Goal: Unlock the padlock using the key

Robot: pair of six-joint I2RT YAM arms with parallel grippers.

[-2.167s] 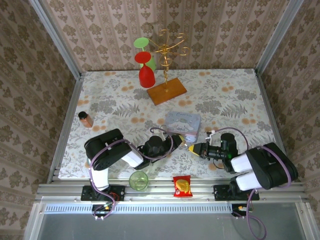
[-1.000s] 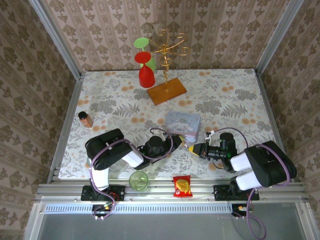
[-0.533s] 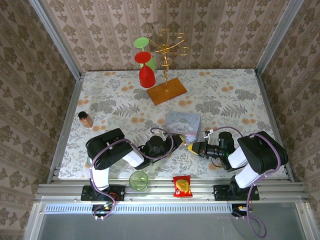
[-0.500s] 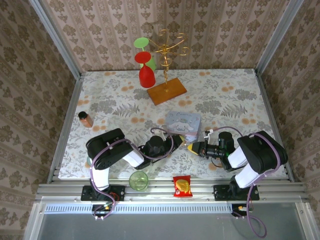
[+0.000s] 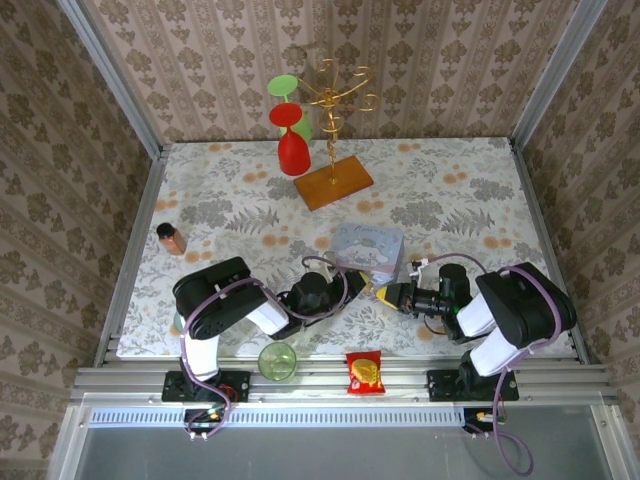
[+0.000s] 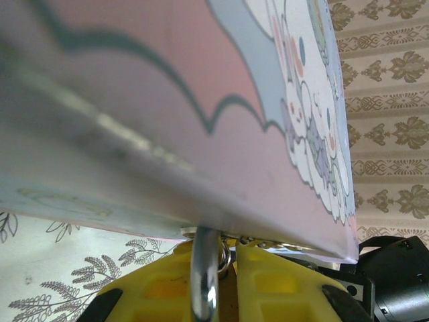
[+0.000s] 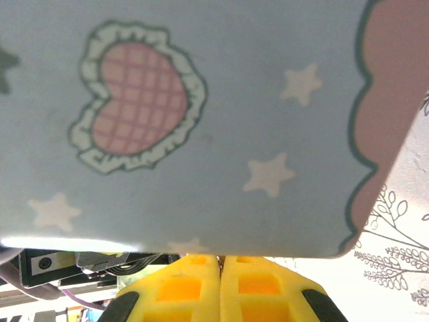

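Left jaws clamp padlock [image 6: 204, 280] shackle; right jaws pressed together.

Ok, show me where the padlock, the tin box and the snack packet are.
padlock [image 6: 204, 282]: left wrist view, on its silver shackle.
tin box [image 5: 367, 244]: top external view, on its lid.
snack packet [image 5: 364, 371]: top external view, on its middle.

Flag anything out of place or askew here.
The red snack packet and green cup sit on the metal rail along the near edge, not on the flowered tablecloth. Nothing looks spilled or broken.
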